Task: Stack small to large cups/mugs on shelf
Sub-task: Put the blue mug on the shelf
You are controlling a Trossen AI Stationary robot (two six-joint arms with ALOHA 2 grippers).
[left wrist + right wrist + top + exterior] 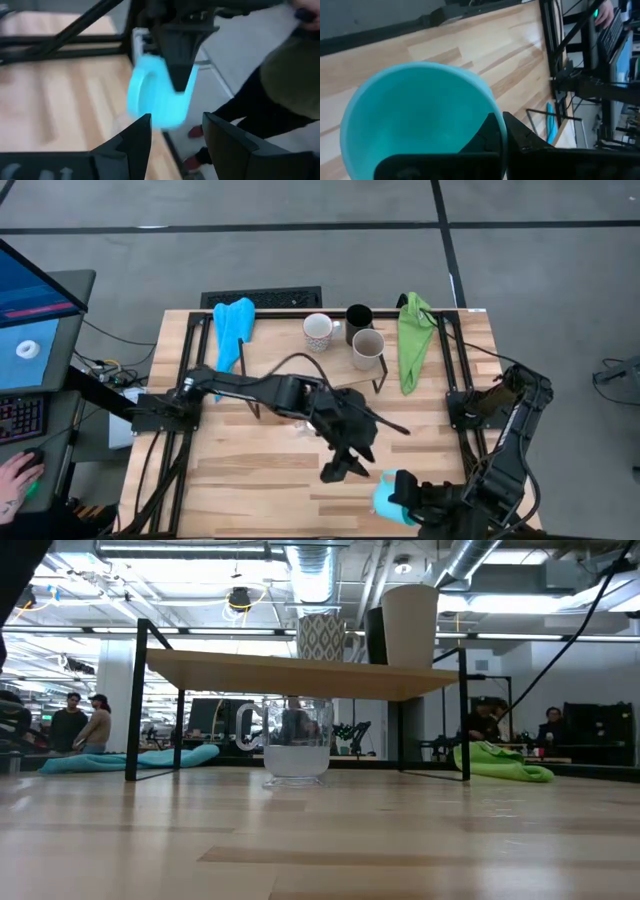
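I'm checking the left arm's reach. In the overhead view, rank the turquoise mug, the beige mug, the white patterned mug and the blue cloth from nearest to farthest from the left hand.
1. Turquoise plastic mug, right beside the left hand, in the right hand at the table's front edge.
2. Beige-grey ceramic mug, on the shelf.
3. White patterned mug, shelf's back.
4. Crumpled blue cloth, back left.

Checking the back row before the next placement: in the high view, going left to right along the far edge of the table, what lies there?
Blue cloth → white mug → black cup → beige-grey mug → green cloth.
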